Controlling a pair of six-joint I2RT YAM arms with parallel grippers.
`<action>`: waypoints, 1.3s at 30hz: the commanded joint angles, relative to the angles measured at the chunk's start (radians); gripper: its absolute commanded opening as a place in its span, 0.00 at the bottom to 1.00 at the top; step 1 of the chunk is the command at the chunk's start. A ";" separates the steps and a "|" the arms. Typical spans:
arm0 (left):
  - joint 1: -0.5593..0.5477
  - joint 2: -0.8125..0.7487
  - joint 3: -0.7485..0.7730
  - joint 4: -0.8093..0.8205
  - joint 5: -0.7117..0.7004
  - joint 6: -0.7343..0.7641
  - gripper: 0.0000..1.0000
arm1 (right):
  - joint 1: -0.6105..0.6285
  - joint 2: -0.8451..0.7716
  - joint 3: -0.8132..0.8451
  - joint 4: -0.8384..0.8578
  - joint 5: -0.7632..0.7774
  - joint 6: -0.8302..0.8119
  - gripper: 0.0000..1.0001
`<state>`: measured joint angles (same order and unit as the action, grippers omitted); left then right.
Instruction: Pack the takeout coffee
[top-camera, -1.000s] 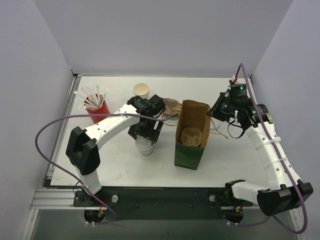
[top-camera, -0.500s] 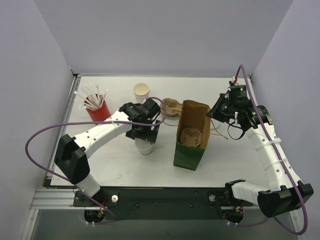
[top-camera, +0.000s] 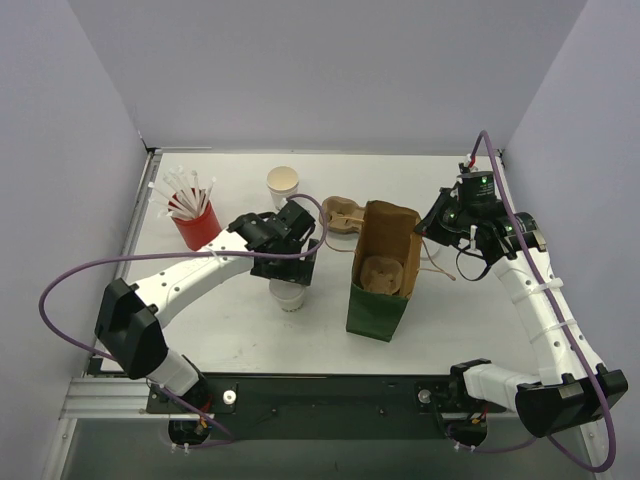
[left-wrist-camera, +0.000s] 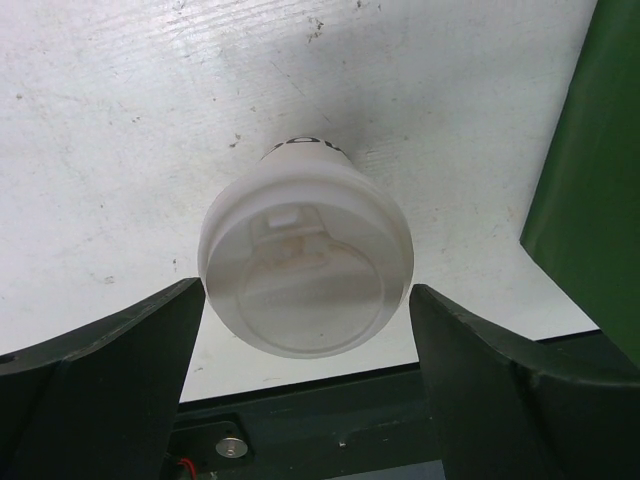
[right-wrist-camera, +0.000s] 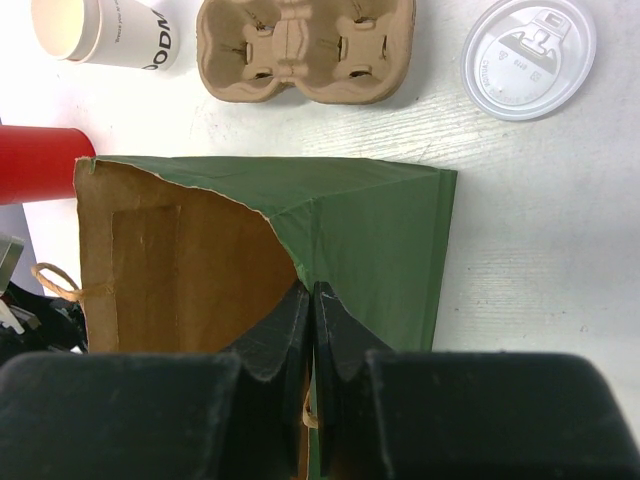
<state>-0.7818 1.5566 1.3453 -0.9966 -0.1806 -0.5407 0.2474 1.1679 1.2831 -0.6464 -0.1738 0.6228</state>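
Observation:
The takeout coffee (top-camera: 287, 296), a small white cup with a round white lid, stands on the table left of the green-and-brown paper bag (top-camera: 380, 300). My left gripper (top-camera: 289, 262) is right above it. In the left wrist view the lid (left-wrist-camera: 305, 265) sits between my open fingers (left-wrist-camera: 110, 380), with small gaps on both sides. My right gripper (top-camera: 427, 226) is shut on the bag's far right rim. The right wrist view shows the jaws pinching the rim (right-wrist-camera: 313, 292) between the green outside and the brown inside.
A brown cup carrier (top-camera: 380, 272) lies inside the bag, and another (top-camera: 345, 213) lies behind it. A lidless white cup (top-camera: 283, 183) and a red cup of straws (top-camera: 192, 218) stand at the back left. A loose white lid (right-wrist-camera: 528, 55) lies on the table.
My left arm's elbow has swung left and toward the near edge while its gripper stayed over the lidded cup. The right arm and the bag have not moved.

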 joint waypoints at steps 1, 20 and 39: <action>-0.005 -0.069 -0.002 0.053 -0.017 -0.010 0.95 | 0.006 -0.019 -0.010 0.010 -0.009 -0.009 0.01; -0.074 -0.050 -0.032 0.027 -0.134 -0.094 0.95 | 0.020 -0.013 -0.008 0.011 0.002 -0.008 0.01; -0.073 -0.035 -0.066 0.070 -0.129 -0.099 0.88 | 0.023 -0.013 -0.018 0.011 0.007 -0.006 0.01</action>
<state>-0.8513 1.5208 1.2869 -0.9752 -0.2970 -0.6273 0.2634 1.1679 1.2823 -0.6460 -0.1730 0.6228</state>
